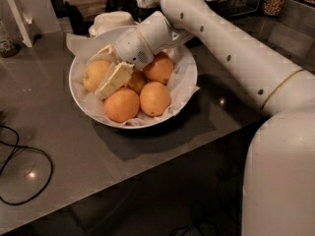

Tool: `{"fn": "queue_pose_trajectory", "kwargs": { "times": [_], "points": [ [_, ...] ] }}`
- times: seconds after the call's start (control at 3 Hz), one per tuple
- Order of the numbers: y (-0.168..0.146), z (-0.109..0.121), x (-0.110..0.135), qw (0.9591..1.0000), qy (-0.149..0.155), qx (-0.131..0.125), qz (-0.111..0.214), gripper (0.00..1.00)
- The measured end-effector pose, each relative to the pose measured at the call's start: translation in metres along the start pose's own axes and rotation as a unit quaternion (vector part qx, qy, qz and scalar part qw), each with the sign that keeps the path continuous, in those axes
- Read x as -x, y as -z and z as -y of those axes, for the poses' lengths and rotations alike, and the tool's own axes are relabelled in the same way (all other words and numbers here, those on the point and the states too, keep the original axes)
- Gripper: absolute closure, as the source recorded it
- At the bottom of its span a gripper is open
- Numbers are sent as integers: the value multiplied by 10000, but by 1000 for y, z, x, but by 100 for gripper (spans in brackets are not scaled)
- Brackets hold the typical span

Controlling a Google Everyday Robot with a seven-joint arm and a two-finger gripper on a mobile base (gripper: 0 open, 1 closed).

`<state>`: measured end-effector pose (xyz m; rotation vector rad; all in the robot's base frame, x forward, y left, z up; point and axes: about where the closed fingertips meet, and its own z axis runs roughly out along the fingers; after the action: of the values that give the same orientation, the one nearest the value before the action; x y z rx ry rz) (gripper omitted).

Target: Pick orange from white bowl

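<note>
The white bowl (183,87), lined with crinkled white paper, sits on the grey table and holds several oranges. The largest, paler orange (91,75) lies at the bowl's left side. My gripper (102,73) reaches down into the bowl from the right. One cream finger (114,79) lies along the near right side of the pale orange and the other finger (105,51) sits at its far side. The fingers are loosely around the orange, which rests in the bowl. Smaller, deeper-orange oranges (121,104) lie beside it.
A small white lidded dish (112,20) stands just behind the bowl. A black cable (29,154) loops on the table at the front left. A white stand (18,18) is at the back left. The table's front edge runs diagonally below the bowl.
</note>
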<state>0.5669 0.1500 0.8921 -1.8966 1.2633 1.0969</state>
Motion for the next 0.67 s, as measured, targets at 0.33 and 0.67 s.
{"fn": "queue_pose_trajectory", "kwargs": {
  "times": [0.33, 0.67],
  "points": [
    [1, 0, 2, 10000, -1, 1, 0, 33],
    [-1, 0, 1, 10000, -56, 33, -19, 52]
  ]
}}
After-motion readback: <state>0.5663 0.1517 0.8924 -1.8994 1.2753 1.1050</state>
